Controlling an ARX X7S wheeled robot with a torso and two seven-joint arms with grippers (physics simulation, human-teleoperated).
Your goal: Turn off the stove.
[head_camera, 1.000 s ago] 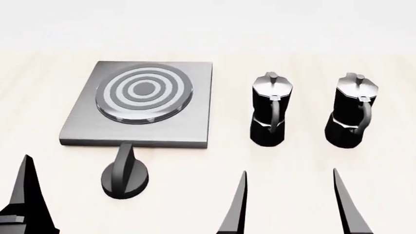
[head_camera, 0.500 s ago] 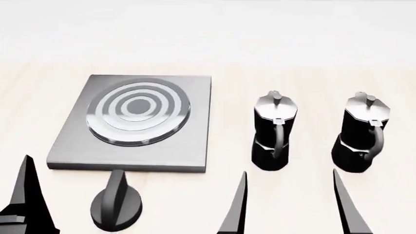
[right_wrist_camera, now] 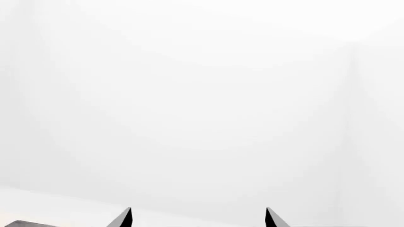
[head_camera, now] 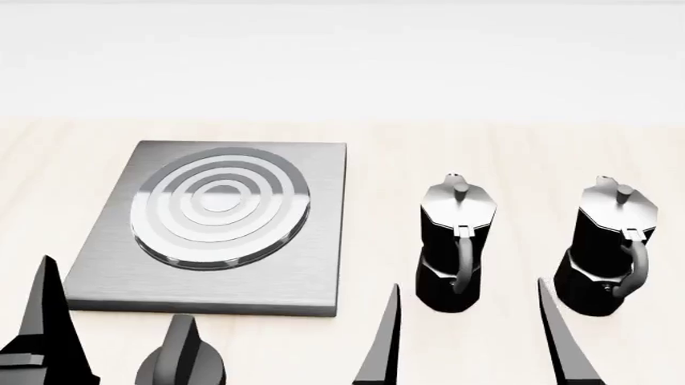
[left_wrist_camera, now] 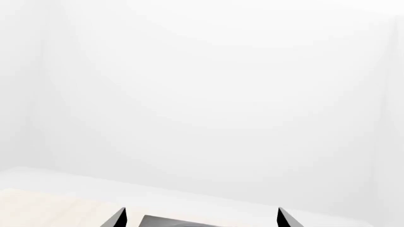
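The stove is a flat grey square plate with a ringed round burner, left of centre in the head view. Its black ridged knob stands apart in front of the plate, at the picture's lower edge. One finger of my left gripper shows at the lower left, left of the knob. My left gripper is open and empty, with the stove's far edge between its tips. My right gripper is open and empty, right of the knob, in front of the nearer moka pot. It also shows in the right wrist view.
Two black-and-silver moka pots stand upright side by side, right of the stove, on the light wooden table. White background lies beyond the table's far edge.
The stove, knob and pots have slid downward in the head view and look nearer. The knob now sits at the lower edge. Both grippers hold the same open pose.
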